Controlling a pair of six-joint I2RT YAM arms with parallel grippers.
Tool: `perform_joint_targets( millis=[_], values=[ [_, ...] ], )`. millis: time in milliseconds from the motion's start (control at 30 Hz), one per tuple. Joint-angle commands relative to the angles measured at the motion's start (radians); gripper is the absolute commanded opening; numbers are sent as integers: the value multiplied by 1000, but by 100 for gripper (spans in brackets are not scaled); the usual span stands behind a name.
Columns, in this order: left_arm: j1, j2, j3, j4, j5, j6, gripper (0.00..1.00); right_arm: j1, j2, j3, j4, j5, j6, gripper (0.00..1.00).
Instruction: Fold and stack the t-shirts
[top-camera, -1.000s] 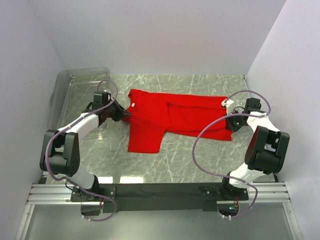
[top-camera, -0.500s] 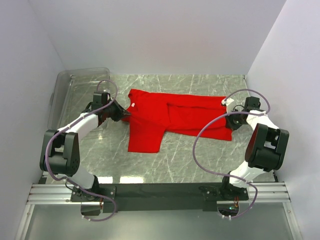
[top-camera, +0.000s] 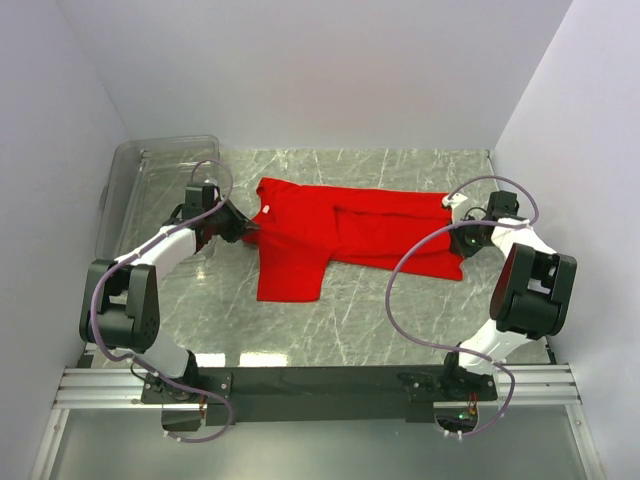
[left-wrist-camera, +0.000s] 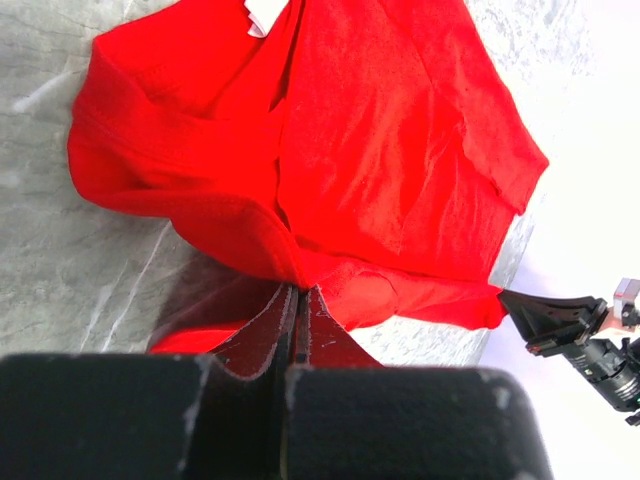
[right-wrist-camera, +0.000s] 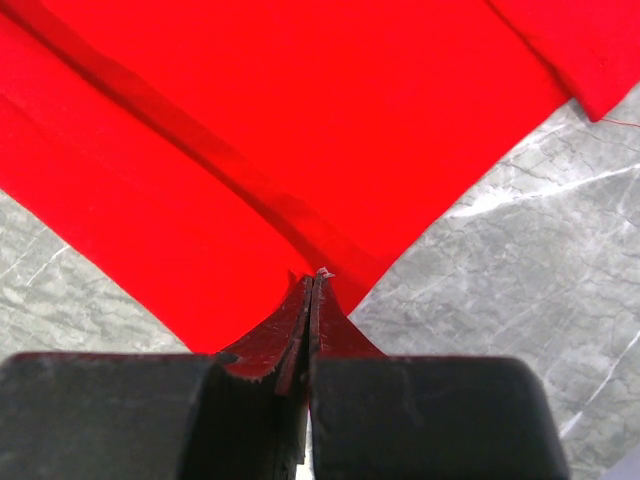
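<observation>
The left hand is pressed together on a bunched edge of the red shirt, at its left end by the collar, where the white label shows just beyond. The right hand is likewise closed, pinching the near right corner of the cloth, with the hem running off to either side of its tips. From the left hand the shirt lies to the right; from the right hand it lies to the left. Its long axis thus runs left to right across the table, straight from one hand to the other. Neither arm is nearer, since each holds its own end. The cloth lies roughly flat on the far half of the table, partly doubled over itself, with one flap reaching toward the near side at the left. The left arm stretches far and inward from its base, low over the table, beside the clear bin. The right arm is bent sharply by the right wall, its hand pointing left. The next move likely needs both hands to lift together, keeping the span between them even so the cloth does not sag or slip.
</observation>
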Motion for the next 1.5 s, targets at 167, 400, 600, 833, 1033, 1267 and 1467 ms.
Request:
perform_joint_targets(
  millis=[167,400,600,833,1033,1267,1467],
  values=[
    [8,9,15,0,-37,-13,1,14,16,48,44,5,26,0],
    [8,18,13,9,-42,-15,1,14,21,58,54,14,40,0],
    [8,42,26,8,-45,-12,1,18,31,62,58,17,51,1],
    [8,69,49,21,-40,-16,1,18,36,61,61,28,53,1],
    [8,89,64,26,-36,-12,1,18,36,64,64,30,56,1],
    [8,119,79,41,-26,-18,1,20,39,61,66,34,57,1],
    [8,142,96,46,-22,-16,1,18,39,61,64,39,53,1]
  ],
)
